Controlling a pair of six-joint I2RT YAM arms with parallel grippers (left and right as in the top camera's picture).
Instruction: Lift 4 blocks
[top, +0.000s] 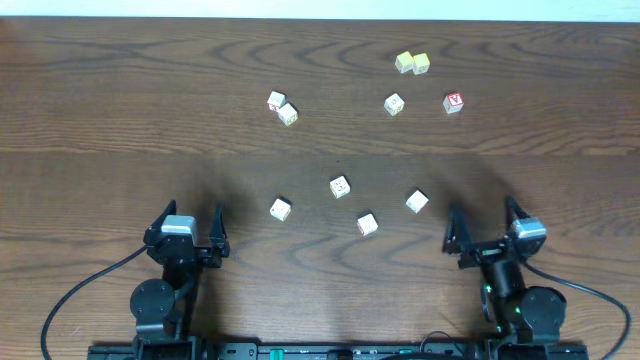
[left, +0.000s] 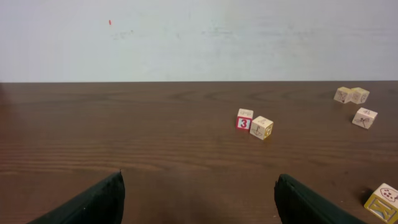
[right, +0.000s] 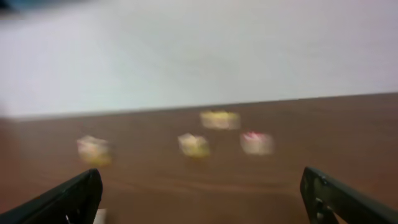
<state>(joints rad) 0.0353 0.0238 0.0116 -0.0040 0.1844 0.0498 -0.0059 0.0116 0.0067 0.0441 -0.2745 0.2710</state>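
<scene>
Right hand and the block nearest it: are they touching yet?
Apart. The overhead view shows a strip of bare table between the open right hand and the nearest block.

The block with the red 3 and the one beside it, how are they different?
The block with the red 3 shows a red front; the neighbour block shows pale faces with faint marks. The block with the red 3 sits square to the camera; the neighbour block is turned edge-forward. Both are small cubes on the table.
</scene>
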